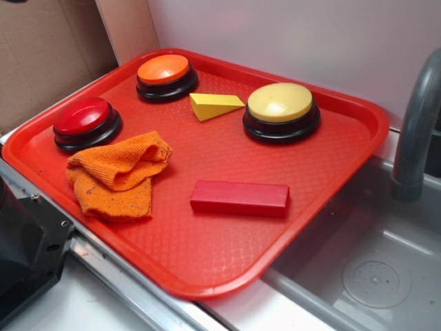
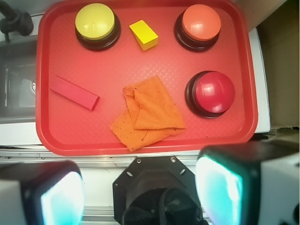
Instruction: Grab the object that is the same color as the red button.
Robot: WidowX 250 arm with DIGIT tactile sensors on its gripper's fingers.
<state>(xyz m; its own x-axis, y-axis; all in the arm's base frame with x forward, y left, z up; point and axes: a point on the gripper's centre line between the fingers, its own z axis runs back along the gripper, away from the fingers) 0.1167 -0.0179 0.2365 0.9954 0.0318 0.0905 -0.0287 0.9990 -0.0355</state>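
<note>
The long flat red block (image 1: 240,198) lies on the red tray (image 1: 207,255), right of the orange cloth; in the wrist view the block (image 2: 74,92) is at the tray's left. The red button (image 1: 84,122) with a black base sits at the tray's left; in the wrist view the button (image 2: 212,93) is at the right. My gripper (image 2: 139,190) is open and empty, high above the robot base, off the tray's near edge. Its two fingers (image 2: 220,185) frame the bottom of the wrist view. The gripper is out of the exterior view.
An orange cloth (image 1: 118,172) lies crumpled between button and block. An orange-topped button (image 1: 165,76), a yellow wedge (image 1: 214,105) and a yellow-topped button (image 1: 280,110) line the tray's far side. A grey sink (image 1: 372,276) with a faucet (image 1: 417,131) lies right. The black robot base (image 2: 159,192) is below the gripper.
</note>
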